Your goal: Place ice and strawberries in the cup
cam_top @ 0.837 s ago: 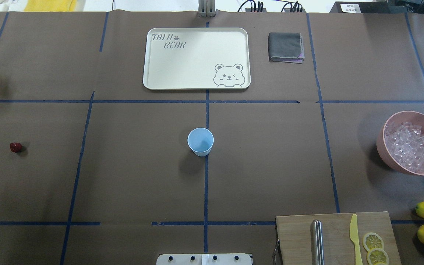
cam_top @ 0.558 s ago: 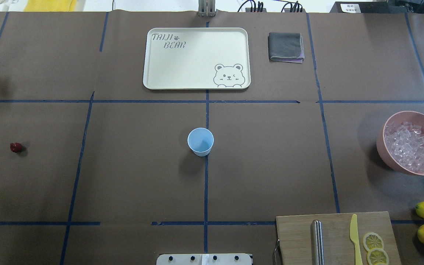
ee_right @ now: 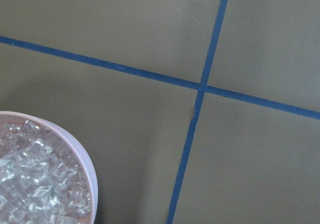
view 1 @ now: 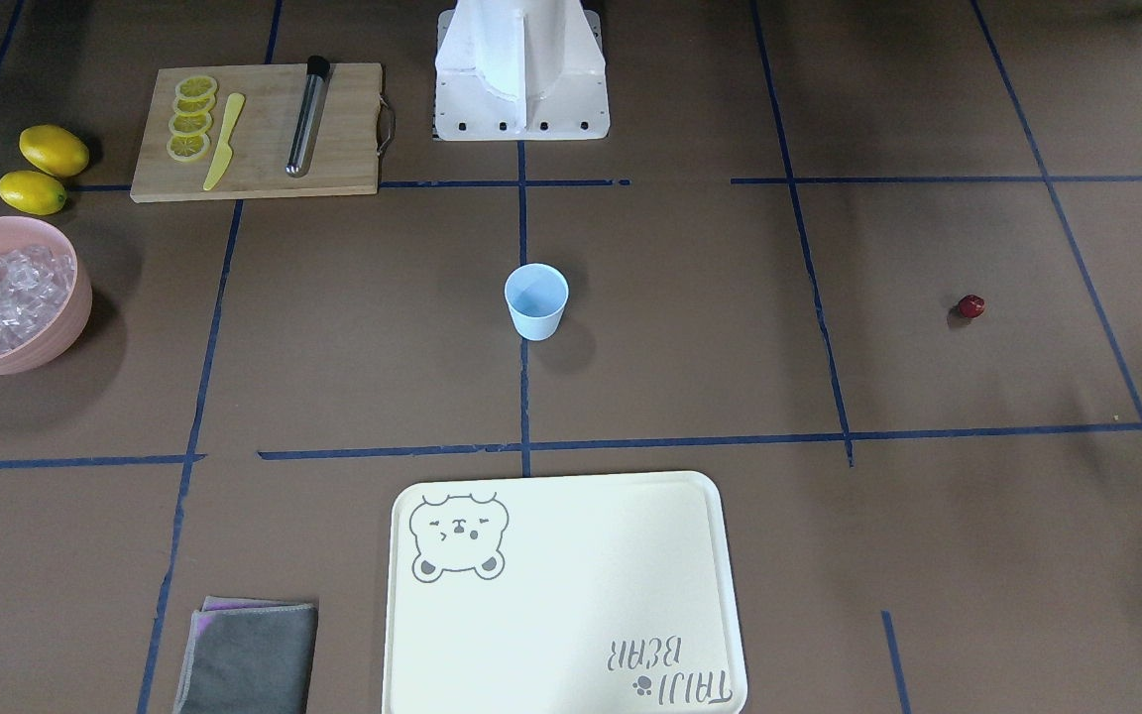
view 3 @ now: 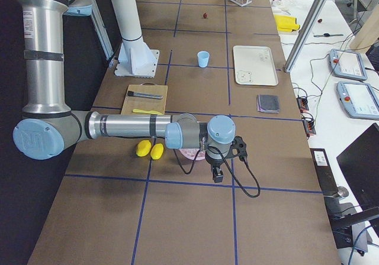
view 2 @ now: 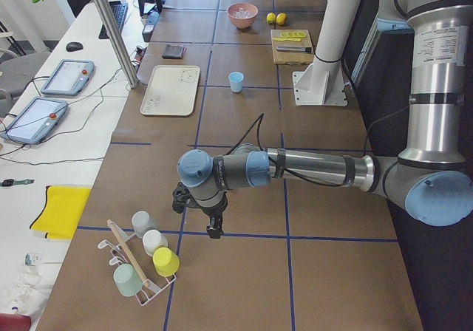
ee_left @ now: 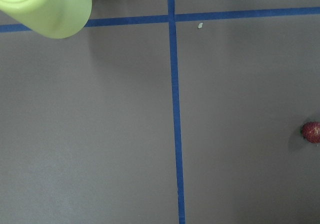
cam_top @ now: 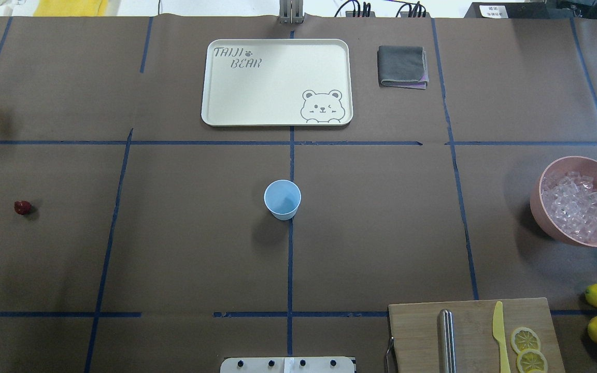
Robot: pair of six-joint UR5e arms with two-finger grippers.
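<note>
My left gripper [view 2: 215,231] hangs above the brown table [cam_top: 381,233]. I cannot tell whether its fingers are apart or together. Just beside it is a yellow-green cup [ee_left: 47,6]. A little farther off, toward the table's middle, lies the strawberry [ee_left: 312,132]. My right gripper [view 3: 218,176] hangs at the other end, and I cannot tell its fingers' state either. Close by it sits the pink bowl [ee_right: 88,165], heaped with ice [ee_right: 35,184]. Farthest from both grippers — well apart, between them — the light-blue cup [cam_top: 282,199] stands upright on a blue tape line [cam_top: 289,259].
</note>
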